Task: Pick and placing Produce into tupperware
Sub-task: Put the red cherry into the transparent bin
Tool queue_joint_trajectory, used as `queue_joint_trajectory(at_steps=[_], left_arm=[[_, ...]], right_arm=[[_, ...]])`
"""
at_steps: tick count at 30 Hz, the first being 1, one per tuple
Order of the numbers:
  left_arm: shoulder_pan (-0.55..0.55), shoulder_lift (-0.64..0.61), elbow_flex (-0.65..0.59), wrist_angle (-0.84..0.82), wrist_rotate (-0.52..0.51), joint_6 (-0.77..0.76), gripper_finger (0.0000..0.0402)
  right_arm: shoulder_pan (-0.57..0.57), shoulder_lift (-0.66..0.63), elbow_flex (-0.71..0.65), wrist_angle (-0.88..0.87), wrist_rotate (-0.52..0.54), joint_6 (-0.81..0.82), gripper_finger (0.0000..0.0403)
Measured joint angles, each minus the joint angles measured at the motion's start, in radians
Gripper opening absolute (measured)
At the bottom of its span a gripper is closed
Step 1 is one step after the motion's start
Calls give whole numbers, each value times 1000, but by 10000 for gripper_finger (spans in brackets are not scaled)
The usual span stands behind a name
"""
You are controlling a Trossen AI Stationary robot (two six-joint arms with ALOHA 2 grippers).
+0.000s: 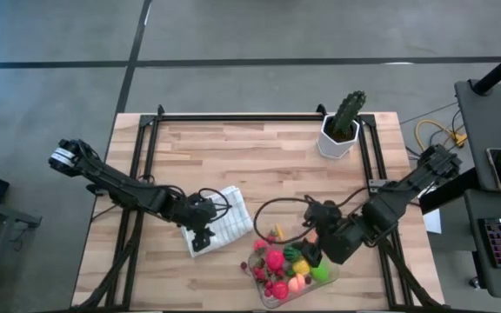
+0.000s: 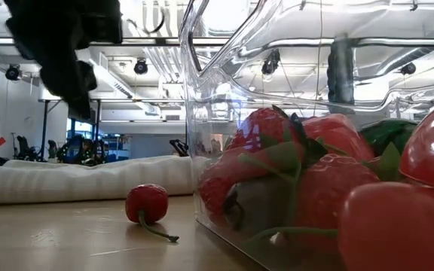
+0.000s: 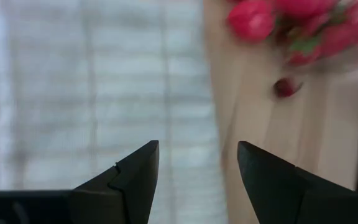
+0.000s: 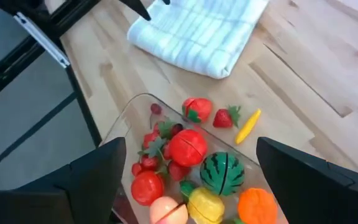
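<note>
1. The tupperware (image 1: 272,300) sits at the near edge of the table (image 1: 259,156), right of centre, and holds most of the produce (image 1: 287,271): strawberries, a tomato, a small watermelon (image 4: 223,173), a yellow piece, a pink one and an orange one.
2. Some pieces lie on the bare table just beyond the far rim: a red half fruit (image 4: 196,109), a strawberry (image 4: 227,116) and a yellow pepper (image 4: 248,125).
3. A cherry (image 2: 147,205) with a stem lies on the table just left of the tupperware (apart from the wall, as the low view shows).
4. The right end effector (image 4: 188,171) hangs above the tupperware with its fingers spread wide and nothing between them.
5. The left end effector (image 3: 197,171) hovers over the near left part of the folded cloth (image 1: 223,219), left of the tupperware; its fingers stand apart, pinching nothing.
6. A cactus (image 1: 346,115) in a white pot stands at the far right of the table, well apart from the rest.
</note>
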Motion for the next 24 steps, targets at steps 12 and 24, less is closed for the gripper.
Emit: queue_joint_trajectory(at_steps=[12, 24], left_arm=[[-43, 12, -14, 103, 12, 112, 202], [8, 12, -46, 183, -9, 305, 202]], right_arm=[[0, -14, -14, -37, 3, -75, 352], [-21, -14, -16, -340, -77, 436, 353]])
